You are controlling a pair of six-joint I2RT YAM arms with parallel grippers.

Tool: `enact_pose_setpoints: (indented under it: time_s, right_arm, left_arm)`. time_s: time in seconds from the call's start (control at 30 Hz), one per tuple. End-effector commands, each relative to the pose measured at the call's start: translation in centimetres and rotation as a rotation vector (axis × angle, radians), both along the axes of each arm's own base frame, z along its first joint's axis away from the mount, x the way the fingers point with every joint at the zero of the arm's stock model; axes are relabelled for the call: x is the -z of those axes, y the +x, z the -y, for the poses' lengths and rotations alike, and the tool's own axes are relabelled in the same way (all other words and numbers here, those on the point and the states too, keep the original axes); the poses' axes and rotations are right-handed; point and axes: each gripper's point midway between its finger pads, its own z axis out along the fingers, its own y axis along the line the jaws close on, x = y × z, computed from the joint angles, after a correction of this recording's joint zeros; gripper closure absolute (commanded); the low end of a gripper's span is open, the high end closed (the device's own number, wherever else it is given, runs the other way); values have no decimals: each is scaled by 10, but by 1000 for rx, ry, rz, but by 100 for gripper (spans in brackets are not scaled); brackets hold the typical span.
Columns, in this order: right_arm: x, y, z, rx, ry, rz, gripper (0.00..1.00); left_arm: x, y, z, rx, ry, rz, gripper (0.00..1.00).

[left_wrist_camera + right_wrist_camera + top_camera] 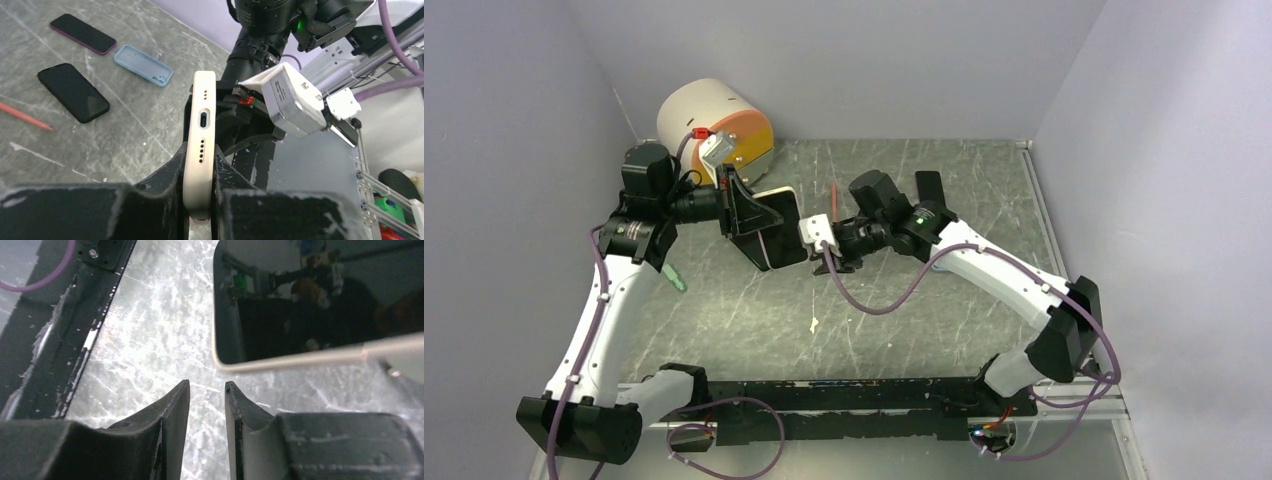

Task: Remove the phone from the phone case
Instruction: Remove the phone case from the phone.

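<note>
Left gripper is clamping the phone case across its faces, holding the phone up over the desk's far-left part. Port end is facing the left wrist, long axis pointing roughly at the right arm. Right gripper is sitting narrow and empty, just short of the phone's corner.

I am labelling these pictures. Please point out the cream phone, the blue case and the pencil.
cream phone [204, 100]: left wrist view, bottom edge.
blue case [143, 66]: left wrist view, its middle.
pencil [25, 116]: left wrist view, mid shaft.
</note>
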Motion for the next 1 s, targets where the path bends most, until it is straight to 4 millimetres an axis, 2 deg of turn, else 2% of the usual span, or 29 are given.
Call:
enact_pose_setpoints:
  time_s: [0.0,0.17,0.5,0.8,0.9,0.97]
  right_arm:
    - [-38,-8,4,34,179,-91,61]
    - [-56,-16,0,38,301,-173,56]
    - [-70,-16,-11,26,373,-250,56]
    - [-67,-14,-18,9,348,-297,67]
    - [-62,-11,-18,10,328,-275,76]
    - [-59,-9,-17,-2,318,-241,85]
  left_arm:
    - [-11,0,-5,-49,18,127,98]
    - [-12,-3,-3,-30,2,122,97]
    - [-15,-10,0,3,-26,118,98]
    - [-20,-16,1,18,-41,138,97]
    - [-23,-20,1,32,-51,140,98]
    - [-23,-21,2,41,-51,139,97]
